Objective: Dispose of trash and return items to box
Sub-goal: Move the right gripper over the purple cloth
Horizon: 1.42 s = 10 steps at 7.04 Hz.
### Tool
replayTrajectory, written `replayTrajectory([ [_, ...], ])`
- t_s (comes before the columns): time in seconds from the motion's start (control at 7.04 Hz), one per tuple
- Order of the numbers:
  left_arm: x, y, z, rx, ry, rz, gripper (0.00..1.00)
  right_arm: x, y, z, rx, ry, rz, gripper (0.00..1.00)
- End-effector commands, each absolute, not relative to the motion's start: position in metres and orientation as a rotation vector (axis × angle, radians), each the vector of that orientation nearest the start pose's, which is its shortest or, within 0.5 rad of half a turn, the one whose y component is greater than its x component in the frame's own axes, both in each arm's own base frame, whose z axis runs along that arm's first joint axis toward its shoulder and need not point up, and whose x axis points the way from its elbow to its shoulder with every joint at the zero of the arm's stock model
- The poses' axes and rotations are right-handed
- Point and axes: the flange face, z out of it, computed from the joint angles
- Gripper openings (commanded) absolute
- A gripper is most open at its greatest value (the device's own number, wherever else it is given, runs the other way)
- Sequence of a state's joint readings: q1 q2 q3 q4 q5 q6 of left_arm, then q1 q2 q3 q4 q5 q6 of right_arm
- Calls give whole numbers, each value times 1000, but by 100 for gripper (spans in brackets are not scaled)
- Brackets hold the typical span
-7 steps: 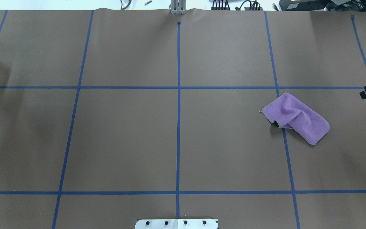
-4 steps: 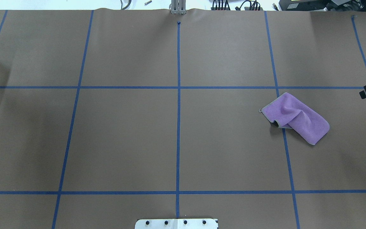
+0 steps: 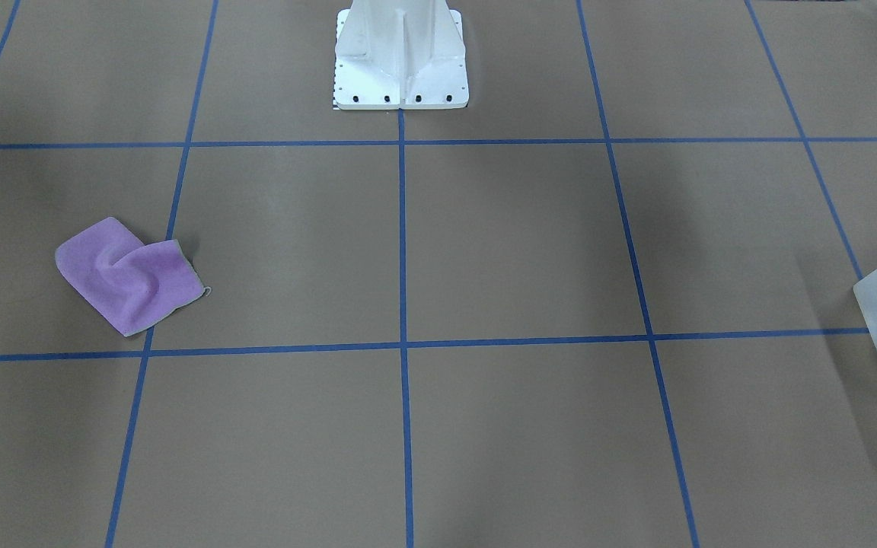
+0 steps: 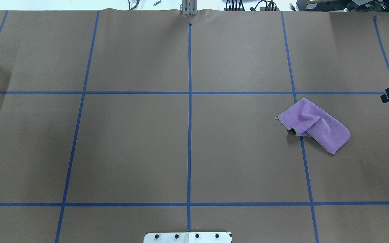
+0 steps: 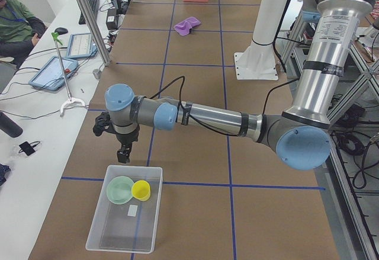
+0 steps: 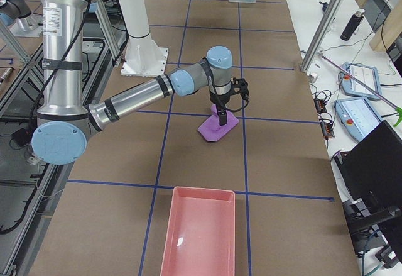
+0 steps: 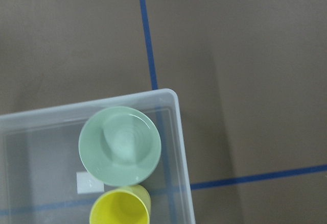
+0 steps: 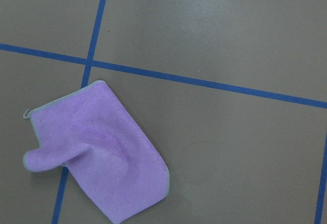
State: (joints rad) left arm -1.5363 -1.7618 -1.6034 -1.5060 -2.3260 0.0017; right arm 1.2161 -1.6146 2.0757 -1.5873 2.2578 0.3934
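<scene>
since the yellow cup and the mint bowl already sit side by side inside the frosted box at the robot's left end of the counter, the step in hand looks to be the purple cloth. it lies rumpled across a blue tape line, well apart from the box, on the right arm's side.

the right tool hangs above the counter near the cloth; i cannot tell from these views whether its jaws are parted or closed. the left tool hovers just beside the box, and i cannot tell its state either.

to do this well, i would bring the right tool straight down over the raised fold in the cloth, jaws wide. it should pinch that ridge rather than a flat edge, since thin fabric lying flat gives little to bite. lift until the hanging corners clear the counter before carrying. whether the cloth belongs in the pink bin at the right end or in the box is not shown.
</scene>
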Motion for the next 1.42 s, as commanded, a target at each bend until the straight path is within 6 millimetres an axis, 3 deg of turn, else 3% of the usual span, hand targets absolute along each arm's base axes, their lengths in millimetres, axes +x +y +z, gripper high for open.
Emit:
replayTrajectory([
  [0.0,-101,-511,555,107,756,256,99,-108,-467,409,156,-806,-31,100],
  [0.14,-141,-488,565,162,756,278,99,-133,-471,395,148,-791,18,100],
  [0.57,-144,-486,564,153,747,229,99,-241,-471,372,162,-716,100,100],
  [0.71,-144,-484,566,150,748,228,99,-266,-481,395,193,-743,119,95],
  [0.85,-143,-483,566,152,747,228,99,-280,-494,422,214,-793,143,87],
  [1.14,-144,-484,564,166,743,234,99,-282,-492,436,161,-827,251,73],
  [1.28,-143,-486,563,181,739,242,99,-278,-484,448,120,-829,256,73],
])
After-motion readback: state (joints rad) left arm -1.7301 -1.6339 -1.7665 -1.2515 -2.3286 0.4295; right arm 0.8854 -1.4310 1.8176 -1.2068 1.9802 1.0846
